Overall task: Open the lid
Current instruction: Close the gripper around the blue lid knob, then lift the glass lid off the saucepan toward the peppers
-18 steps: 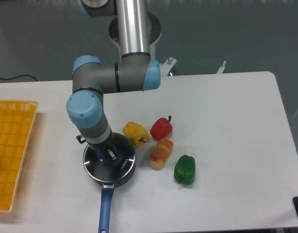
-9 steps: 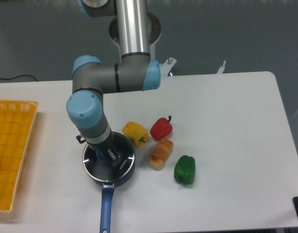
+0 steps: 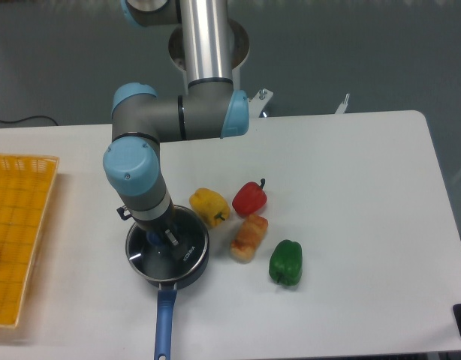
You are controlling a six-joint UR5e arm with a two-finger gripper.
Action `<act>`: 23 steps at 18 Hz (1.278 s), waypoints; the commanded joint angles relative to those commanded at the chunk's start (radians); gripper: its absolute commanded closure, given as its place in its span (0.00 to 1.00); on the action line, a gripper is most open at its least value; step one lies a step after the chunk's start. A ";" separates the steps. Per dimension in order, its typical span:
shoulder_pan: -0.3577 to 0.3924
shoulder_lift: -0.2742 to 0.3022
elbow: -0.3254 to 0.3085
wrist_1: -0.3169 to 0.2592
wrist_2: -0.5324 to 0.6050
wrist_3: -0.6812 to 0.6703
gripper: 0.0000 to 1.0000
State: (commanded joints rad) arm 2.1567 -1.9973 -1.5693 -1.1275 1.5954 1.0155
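gripper (image 3: 163,238) clenched on knob of lid (image 3: 167,250) | lid sits slightly left over saucepan (image 3: 169,289) | 3 peppers, bread roll (image 3: 248,238) right on bench (image 3: 351,187)

Camera: single fixed view, high, facing the robot.
Looks steeply down from the front edge of the white surface (image 3: 351,187) toward the arm's base (image 3: 208,45); mid-range, almost whole top framed.
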 joint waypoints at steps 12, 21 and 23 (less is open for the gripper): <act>0.095 0.055 0.000 -0.093 -0.018 0.060 0.45; 0.187 0.092 0.012 -0.190 -0.018 0.139 0.45; 0.210 0.095 0.014 -0.207 -0.018 0.172 0.45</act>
State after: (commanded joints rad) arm 2.3668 -1.9022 -1.5555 -1.3345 1.5769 1.1871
